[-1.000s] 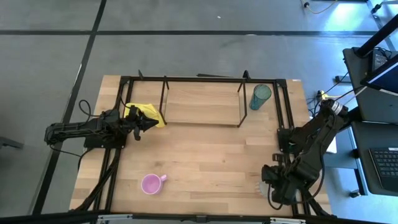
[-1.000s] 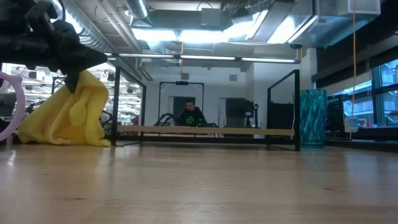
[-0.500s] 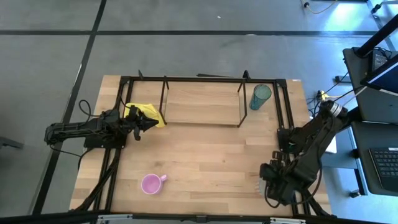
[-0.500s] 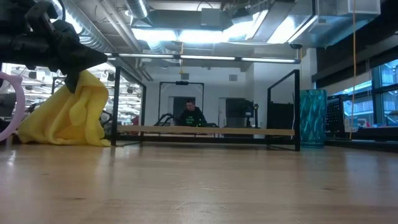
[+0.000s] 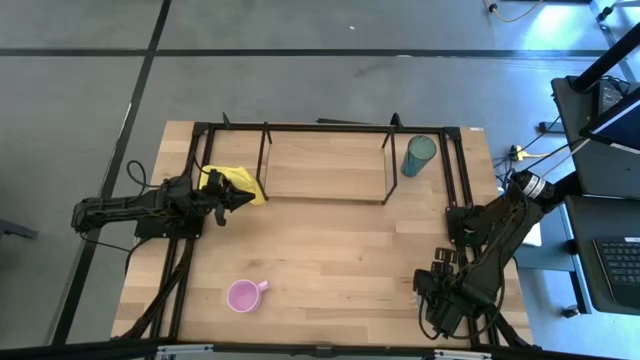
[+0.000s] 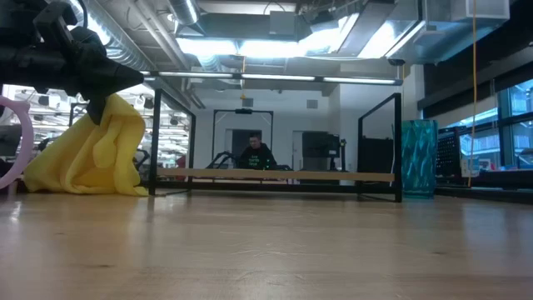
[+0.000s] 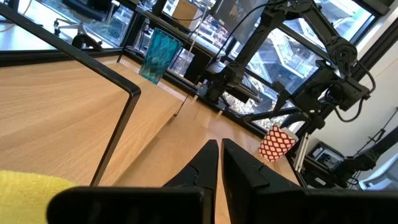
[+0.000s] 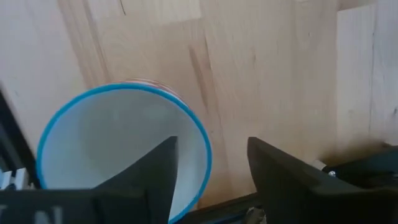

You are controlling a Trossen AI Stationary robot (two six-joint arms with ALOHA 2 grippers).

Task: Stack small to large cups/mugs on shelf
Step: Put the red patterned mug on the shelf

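A pink mug (image 5: 241, 295) stands on the table near its front edge, handle pointing right. The teal tumbler (image 5: 419, 155) stands upright just right of the shelf (image 5: 325, 165). A white cup with a blue rim (image 8: 121, 146) and red pattern (image 7: 277, 142) stands mouth up at the front right. My right gripper (image 8: 211, 146) is open above it, one finger (image 8: 155, 171) over the mouth and the other (image 8: 280, 171) outside the rim; I see no touch. My left gripper (image 5: 248, 197) is shut beside a yellow cloth (image 5: 235, 182).
The shelf's thin black rods (image 6: 398, 146) rise at its corners, and a black frame (image 5: 455, 170) runs round the table's back and sides. The yellow cloth lies heaped by the shelf's left end. Bare wood (image 5: 330, 250) lies between the shelf and the pink mug.
My right gripper has shifted slightly toward the table's near edge over the white cup, and less of the cup shows in the high view now.
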